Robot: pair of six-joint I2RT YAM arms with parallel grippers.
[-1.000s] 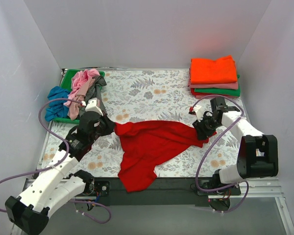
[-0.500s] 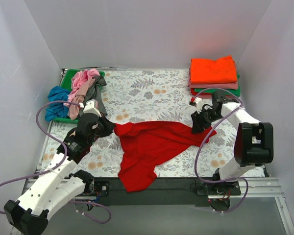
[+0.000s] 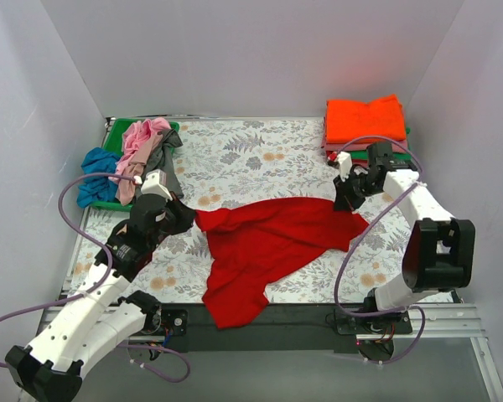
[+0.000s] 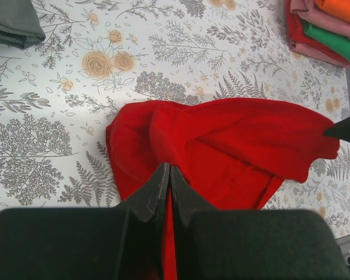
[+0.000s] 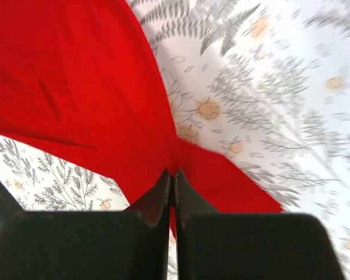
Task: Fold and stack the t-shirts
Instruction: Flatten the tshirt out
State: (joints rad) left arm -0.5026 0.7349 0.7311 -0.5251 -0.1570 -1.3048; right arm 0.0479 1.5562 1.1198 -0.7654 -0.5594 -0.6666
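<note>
A large red t-shirt lies crumpled across the middle of the floral tablecloth, stretched between both grippers. My left gripper is shut on its left corner; in the left wrist view the closed tips pinch the red cloth. My right gripper is shut on the shirt's right edge, and its wrist view shows red cloth pinched at the tips. The shirt's lower part hangs over the table's front edge.
Folded shirts are stacked at the back right, orange on top, with pink and green below. At the back left is a loose heap of pink, blue and grey shirts in a green basket.
My right gripper has closed on the red t-shirt's right edge and moved towards the back, drawing that corner up the table. The left arm has hardly moved.
</note>
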